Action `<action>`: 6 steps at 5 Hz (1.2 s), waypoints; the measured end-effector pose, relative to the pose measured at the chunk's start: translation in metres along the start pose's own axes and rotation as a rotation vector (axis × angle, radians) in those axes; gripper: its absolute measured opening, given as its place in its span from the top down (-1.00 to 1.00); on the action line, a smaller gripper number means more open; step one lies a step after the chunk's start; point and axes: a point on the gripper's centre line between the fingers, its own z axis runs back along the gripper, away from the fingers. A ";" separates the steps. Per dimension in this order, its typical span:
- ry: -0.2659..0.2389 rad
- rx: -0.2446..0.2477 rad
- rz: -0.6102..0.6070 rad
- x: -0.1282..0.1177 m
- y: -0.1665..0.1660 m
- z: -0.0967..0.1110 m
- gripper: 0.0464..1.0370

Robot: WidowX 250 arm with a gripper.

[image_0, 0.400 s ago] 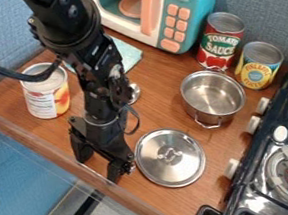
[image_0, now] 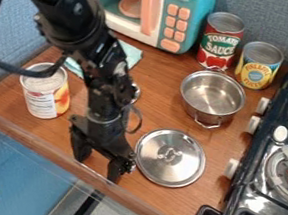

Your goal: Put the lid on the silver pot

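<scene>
Wood grain showed across the desk, where the lid lay flat, handle up, near the uncovered pot. Beside the lid, the gripper hung spread and empty. Good work meant centring over the handle, pinching across its bar, then lifting level. That bar ran roughly crosswise in view; the round lid had no long axis.

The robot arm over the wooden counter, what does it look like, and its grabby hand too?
The jointed black robot arm is made of chunky pieces with round, grey bolt heads near its top. A thick black cable loops beside it, and a thinner dark cable curves out near its wrist. The grabby hand is a black gripper with two blocky fingers.
</scene>
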 end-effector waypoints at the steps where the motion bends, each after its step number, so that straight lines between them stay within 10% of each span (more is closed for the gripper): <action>1: -0.032 0.018 -0.019 0.016 -0.008 0.023 -0.93; 3: -0.118 0.020 -0.089 0.056 -0.036 0.054 -0.93; 6: -0.090 0.000 -0.260 0.086 -0.063 0.013 -0.93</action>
